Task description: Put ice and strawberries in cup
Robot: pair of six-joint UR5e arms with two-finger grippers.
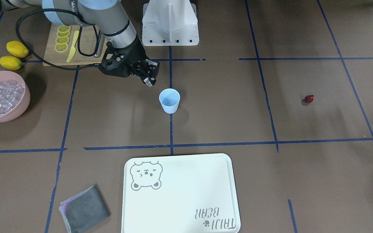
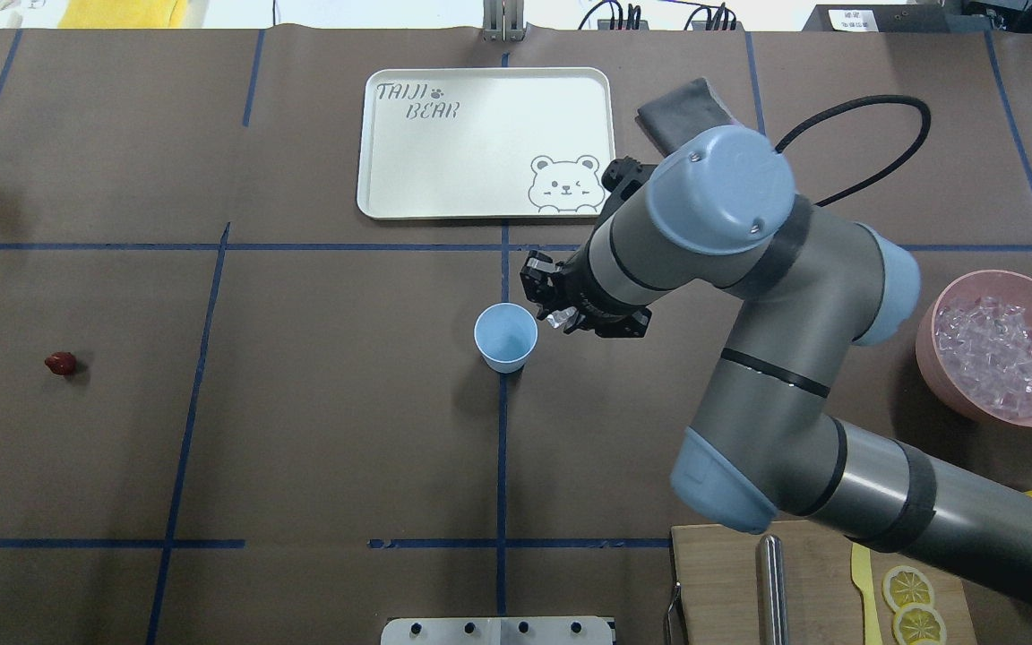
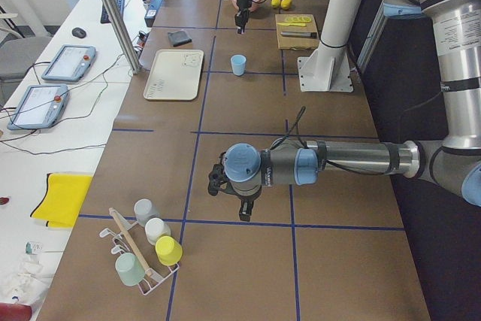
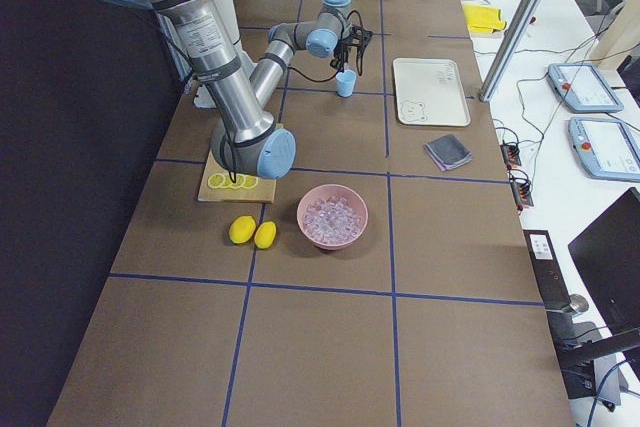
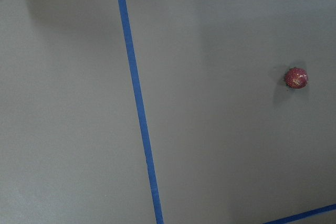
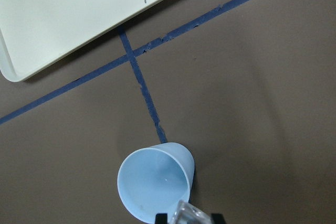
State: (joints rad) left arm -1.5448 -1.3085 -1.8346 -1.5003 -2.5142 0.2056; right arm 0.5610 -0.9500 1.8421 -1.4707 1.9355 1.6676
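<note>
Ice cube [image 6: 190, 214] hanging just short of the cup [image 2: 505, 336]
Right gripper [image 2: 561, 315] is pinching this one cube, fingers narrowed onto it; the single cup is standing just to its left. One bowl [image 2: 925, 358] farther right is holding many cubes; one strawberry [image 2: 60, 363] is lying far left, nearer the left gripper [image 3: 242, 212], whose opening I cannot tell.

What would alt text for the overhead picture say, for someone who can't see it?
The right gripper holds a clear ice cube beside the rim of a pale-blue cup at mid-table. A pink bowl of ice sits far right, a strawberry far left, a white tray beyond the cup.
</note>
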